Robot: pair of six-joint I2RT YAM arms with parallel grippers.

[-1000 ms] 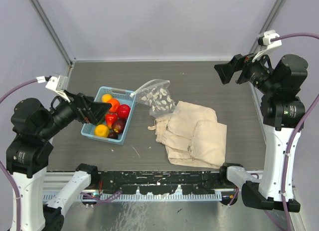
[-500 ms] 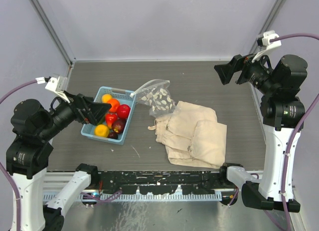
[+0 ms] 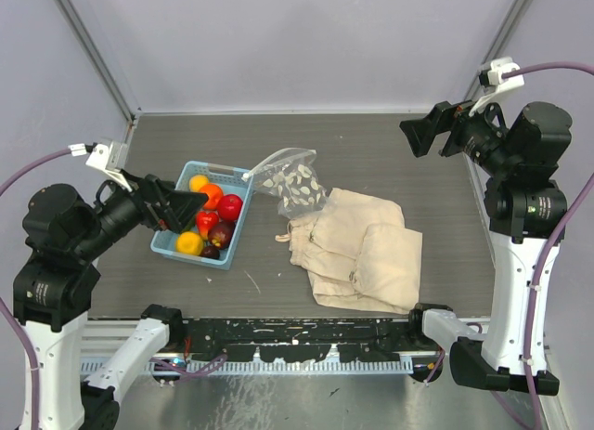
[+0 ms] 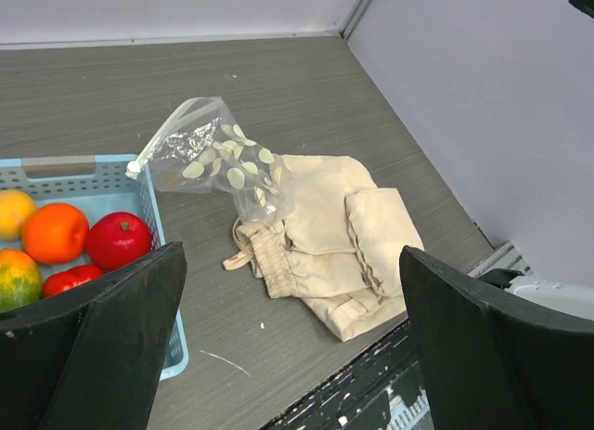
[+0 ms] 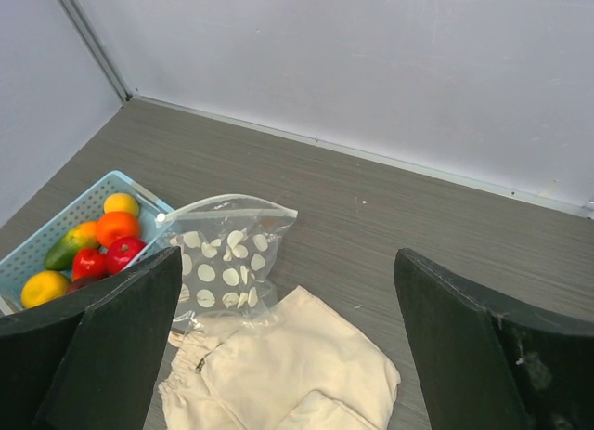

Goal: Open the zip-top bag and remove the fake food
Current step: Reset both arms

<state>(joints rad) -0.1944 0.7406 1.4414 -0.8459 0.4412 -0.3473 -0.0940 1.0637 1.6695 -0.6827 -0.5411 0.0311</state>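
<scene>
Beige cloth bag (image 3: 362, 249), rumpled, touches the crinkly, white-spotted zip-top bag (image 3: 292, 182).

One zip-top bag (image 3: 292, 184) — one basket (image 3: 223, 168)

Fake food (image 3: 228, 207) in basket (image 3: 223, 168)

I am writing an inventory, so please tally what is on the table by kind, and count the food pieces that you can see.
Zip-top bag: 1
Basket: 1
Cloth heap: 1 (layers unclear)
Food pieces: at least 7
Total: at least 10
</scene>
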